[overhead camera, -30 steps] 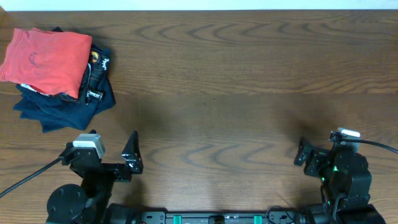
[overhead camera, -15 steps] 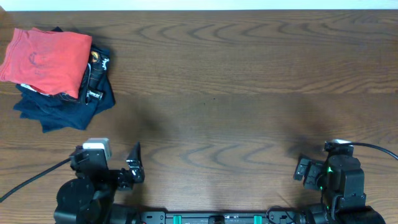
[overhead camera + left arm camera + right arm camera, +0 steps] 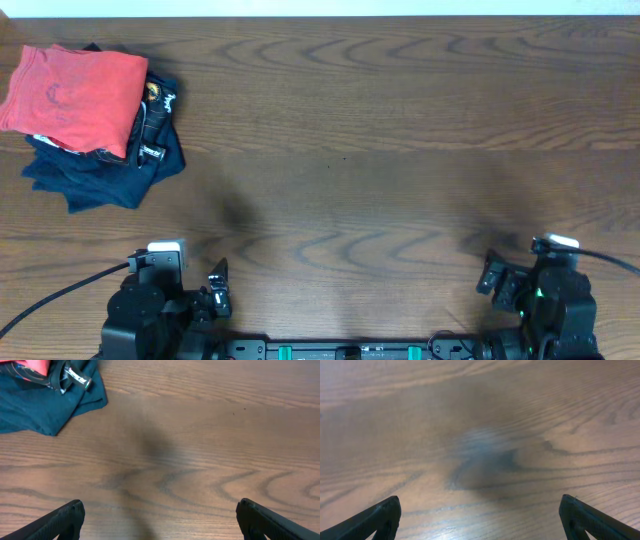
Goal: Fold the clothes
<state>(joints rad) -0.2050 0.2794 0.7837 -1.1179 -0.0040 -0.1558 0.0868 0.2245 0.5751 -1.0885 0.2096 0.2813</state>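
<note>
Red-orange tee (image 3: 75,95) lies on top of dark navy shirts (image 3: 105,175) at far-left corner of table (image 3: 400,120), well apart from both arms; L gripper (image 3: 160,520) & R gripper (image 3: 480,515) sit at near edge, fingers spread wide over bare wood.

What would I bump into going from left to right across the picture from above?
red-orange T-shirt → left arm → right arm
</note>
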